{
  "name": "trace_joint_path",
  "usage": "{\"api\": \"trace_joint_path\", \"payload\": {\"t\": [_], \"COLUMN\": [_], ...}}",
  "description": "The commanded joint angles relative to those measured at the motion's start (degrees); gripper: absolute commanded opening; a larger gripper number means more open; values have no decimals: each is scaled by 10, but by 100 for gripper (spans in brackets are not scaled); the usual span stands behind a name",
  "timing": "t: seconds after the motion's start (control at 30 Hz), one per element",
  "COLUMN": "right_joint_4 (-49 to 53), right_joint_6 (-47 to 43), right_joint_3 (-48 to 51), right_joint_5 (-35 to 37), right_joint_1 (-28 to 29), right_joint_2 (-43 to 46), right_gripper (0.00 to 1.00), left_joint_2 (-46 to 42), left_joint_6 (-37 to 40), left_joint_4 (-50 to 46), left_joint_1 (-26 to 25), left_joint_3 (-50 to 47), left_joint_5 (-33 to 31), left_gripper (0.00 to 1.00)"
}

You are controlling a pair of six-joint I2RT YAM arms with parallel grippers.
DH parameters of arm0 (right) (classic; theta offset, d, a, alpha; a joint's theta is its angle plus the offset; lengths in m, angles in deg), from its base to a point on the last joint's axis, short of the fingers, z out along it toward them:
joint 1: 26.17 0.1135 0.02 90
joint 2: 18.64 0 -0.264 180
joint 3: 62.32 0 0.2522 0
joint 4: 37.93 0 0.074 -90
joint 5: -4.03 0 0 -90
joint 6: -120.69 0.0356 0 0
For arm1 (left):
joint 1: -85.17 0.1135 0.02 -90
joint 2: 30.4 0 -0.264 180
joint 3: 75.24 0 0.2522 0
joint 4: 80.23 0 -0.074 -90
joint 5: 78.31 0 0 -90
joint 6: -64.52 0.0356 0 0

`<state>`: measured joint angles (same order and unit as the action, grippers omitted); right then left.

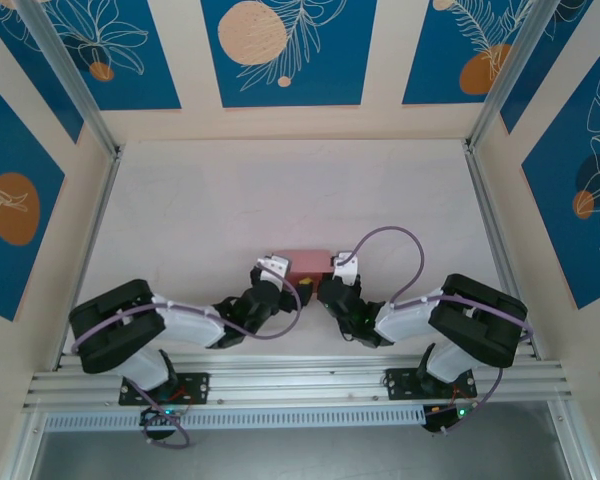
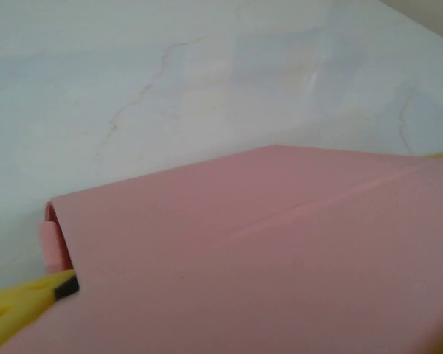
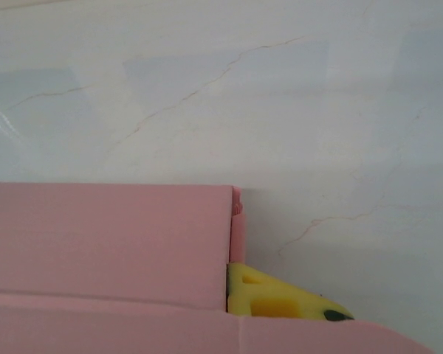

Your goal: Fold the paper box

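Note:
The pale pink paper box (image 1: 306,266) lies near the table's front edge, between my two grippers. My left gripper (image 1: 276,270) is at its left end and my right gripper (image 1: 338,270) at its right end. In the left wrist view a broad creased pink panel (image 2: 266,251) covers the jaws. One yellow finger (image 2: 22,304) sticks out at the lower left, beside a short upright side wall (image 2: 55,243). In the right wrist view a yellow finger (image 3: 280,299) presses against the box's right end (image 3: 236,228), and a pink flap (image 3: 170,332) hides the other finger.
The white marbled table (image 1: 280,190) stretches open behind the box. Aluminium rails (image 1: 90,230) run along both sides, with blue patterned walls beyond. The front rail (image 1: 300,380) carries both arm bases.

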<state>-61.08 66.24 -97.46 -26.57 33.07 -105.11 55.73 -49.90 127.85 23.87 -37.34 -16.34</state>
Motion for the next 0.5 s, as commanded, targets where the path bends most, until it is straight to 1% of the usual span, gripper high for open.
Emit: {"api": "trace_joint_path", "payload": {"t": [0.0,0.1,0.23,0.47], "right_joint_4": [-2,4,17,34], "right_joint_6": [4,3,5,5], "right_joint_3": [-9,-15,-24,-37], "right_joint_5": [-11,-15,-15,-15], "right_joint_1": [3,4,4,3], "right_joint_2": [-10,-13,-16,-22], "right_gripper": [10,10,10,11], "left_joint_2": [-50,-106,-182,-352], "left_joint_6": [10,8,-1,-18], "left_joint_4": [-52,-109,-214,-372], "left_joint_1": [-6,-3,1,5], "left_joint_3": [-20,-34,-41,-50], "left_joint_5": [75,95,118,175], "left_gripper": [100,99,100,100]}}
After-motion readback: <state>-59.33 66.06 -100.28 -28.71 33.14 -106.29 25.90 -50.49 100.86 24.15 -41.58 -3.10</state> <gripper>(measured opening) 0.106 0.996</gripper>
